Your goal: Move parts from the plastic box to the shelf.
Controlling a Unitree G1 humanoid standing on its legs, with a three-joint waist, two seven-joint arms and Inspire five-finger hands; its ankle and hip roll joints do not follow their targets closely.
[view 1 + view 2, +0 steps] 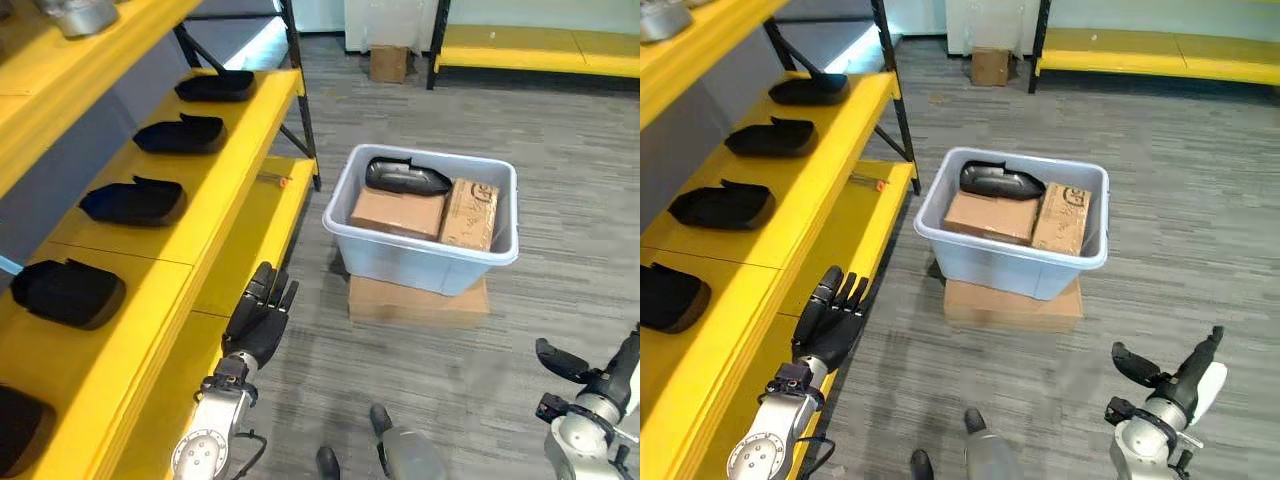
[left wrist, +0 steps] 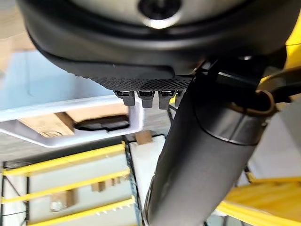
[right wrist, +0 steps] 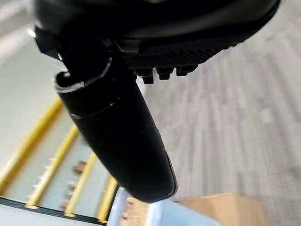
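A pale grey plastic box stands on the floor on a flat cardboard box. In it a black moulded part lies on two cardboard boxes. The yellow shelf runs along the left, with several like black parts in a row on it. My left hand hangs open beside the shelf's lower edge, left of the box and holding nothing. My right hand is low at the right, open and empty, well away from the box. In the left wrist view the box and its part lie past the fingers.
A small cardboard box sits at the back by a second yellow shelf. A silver part rests on the upper shelf level. Grey carpet spreads around the plastic box.
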